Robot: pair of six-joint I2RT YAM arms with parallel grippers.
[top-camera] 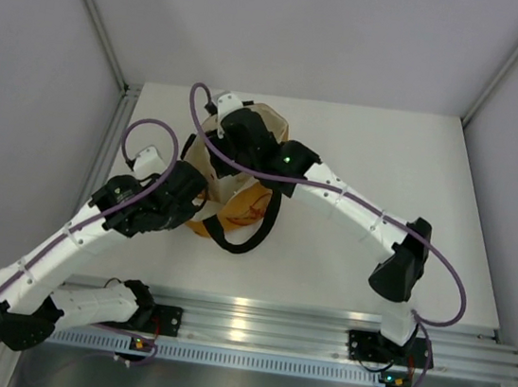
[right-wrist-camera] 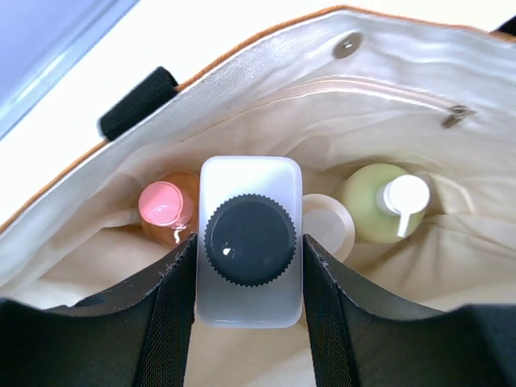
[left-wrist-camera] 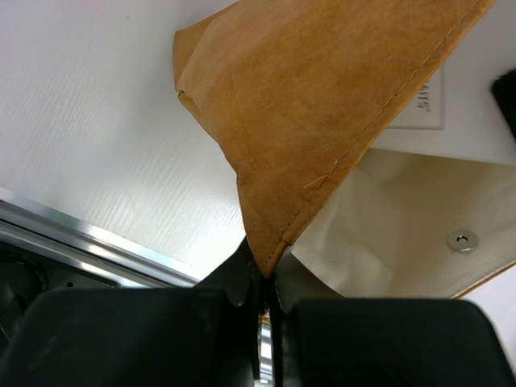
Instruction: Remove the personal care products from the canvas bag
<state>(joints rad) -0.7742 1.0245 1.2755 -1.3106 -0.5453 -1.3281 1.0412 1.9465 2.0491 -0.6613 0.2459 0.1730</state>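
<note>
The canvas bag point(top-camera: 238, 205) lies on the left part of the table, mouth held open, cream lining showing point(right-wrist-camera: 266, 105). My right gripper point(right-wrist-camera: 248, 258) is inside the bag, shut on the white bottle with dark cap point(right-wrist-camera: 248, 238), its fingers point(right-wrist-camera: 173, 290) pressed on both sides. Behind it stand the orange bottle with pink cap point(right-wrist-camera: 165, 208), the beige squat bottle point(right-wrist-camera: 326, 230) and the pale green bottle with white cap point(right-wrist-camera: 383, 203). My left gripper point(left-wrist-camera: 264, 278) is shut on a tan corner of the bag point(left-wrist-camera: 322, 105), at its left side point(top-camera: 182, 198).
The bag's black strap handles point(top-camera: 244, 235) loop on the table in front of it; another strap point(right-wrist-camera: 137, 101) shows at the rim. Metal snaps point(right-wrist-camera: 348, 44) sit on the lining. The aluminium rail point(top-camera: 261, 323) runs along the near edge.
</note>
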